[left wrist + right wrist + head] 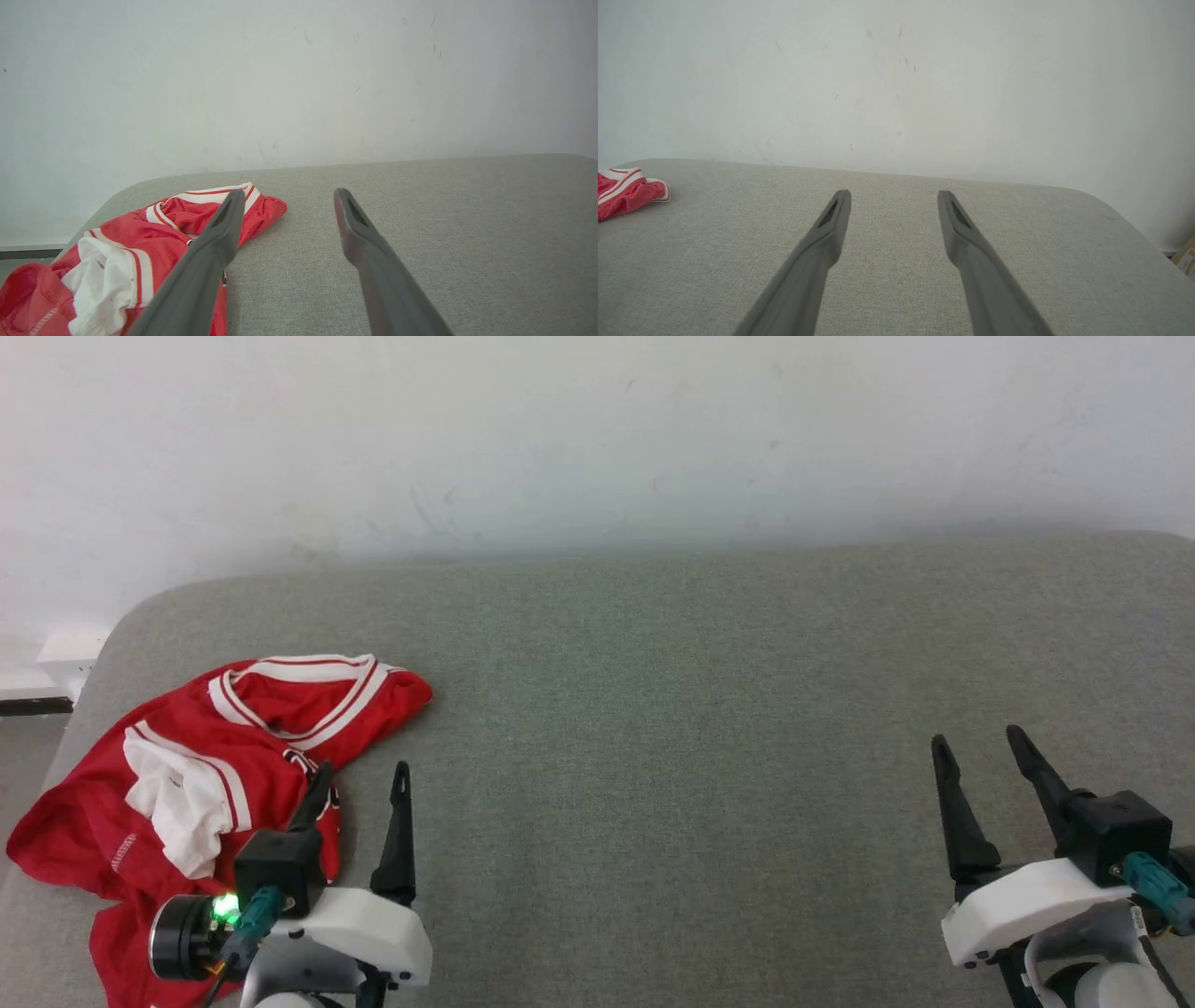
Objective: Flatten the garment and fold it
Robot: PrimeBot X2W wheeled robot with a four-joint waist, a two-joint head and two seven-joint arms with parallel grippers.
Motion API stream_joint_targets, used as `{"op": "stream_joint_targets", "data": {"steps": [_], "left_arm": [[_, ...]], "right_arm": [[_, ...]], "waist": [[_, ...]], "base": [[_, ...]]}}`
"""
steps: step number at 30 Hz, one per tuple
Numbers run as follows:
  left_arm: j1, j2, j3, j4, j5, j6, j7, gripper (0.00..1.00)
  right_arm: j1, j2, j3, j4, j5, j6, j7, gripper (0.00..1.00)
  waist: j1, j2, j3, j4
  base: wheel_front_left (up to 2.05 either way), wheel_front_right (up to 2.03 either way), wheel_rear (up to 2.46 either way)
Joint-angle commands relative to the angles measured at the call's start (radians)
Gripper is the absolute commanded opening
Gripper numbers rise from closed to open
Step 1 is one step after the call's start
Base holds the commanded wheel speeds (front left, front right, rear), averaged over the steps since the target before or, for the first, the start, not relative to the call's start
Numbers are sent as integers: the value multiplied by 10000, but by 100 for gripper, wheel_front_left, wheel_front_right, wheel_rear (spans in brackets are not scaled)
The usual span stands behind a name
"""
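At about 8 o'clock in the head view, near the left end of the grey padded surface (709,709), the garment (187,747) lies in a crumpled heap. It is red cloth, with the striped neck trim (355,693) turned toward 12 o'clock and one white sleeve (177,803) bunched on top of the folds. Its lower part reaches the near left edge of the surface, and I cannot tell if some of it hangs over.

The left gripper (364,767) is just at the 3 o'clock side of the heap, fingers spread wide and holding nothing. One finger overlaps the red cloth in the picture, but whether it touches I cannot say. The right gripper (976,735) is well apart at 4 o'clock, also wide and without load, above bare surface.

Nothing is flattened yet, so I judge that the step in hand is the first grasp. To do it well, the left gripper should go low toward 10 o'clock and pinch one layer only, at the shoulder beside the neck trim, not the sleeve bundle. The right gripper must cross toward 9 o'clock and take the other shoulder. Then both should draw the cloth toward 3 o'clock, to the middle, where there is room to spread it. The thin fabric will probably slide easily, but a grasp of two layers would keep the folds inside.
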Motion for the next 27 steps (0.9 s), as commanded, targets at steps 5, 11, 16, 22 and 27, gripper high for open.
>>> {"op": "stream_joint_targets", "data": {"steps": [5, 11, 16, 22, 27], "left_arm": [[30, -5, -1, -78, -80, 78, -179, 100], [17, -6, -1, -91, -171, 149, -304, 100], [2, -7, -21, -105, -262, 192, -408, 100], [0, -8, -16, -142, -379, 247, -534, 100], [28, -9, -12, -190, -473, 304, -638, 100]], "right_arm": [[62, 10, -174, -36, 115, -4, -178, 100], [99, 12, -213, -61, 141, -4, -303, 100], [108, 13, -224, -62, 187, -4, -407, 100], [96, 15, -180, -39, 212, -5, -532, 100], [108, 17, -123, -8, 211, -5, -637, 100]], "waist": [[0, 0, 20, 26], [0, 0, 32, 146], [0, 0, 47, 388], [0, 0, 87, 820], [0, 0, 81, 1242]], "base": [[0, 0, 0], [0, 0, 0], [0, 0, 0], [0, 0, 0], [0, 0, 0]]}}
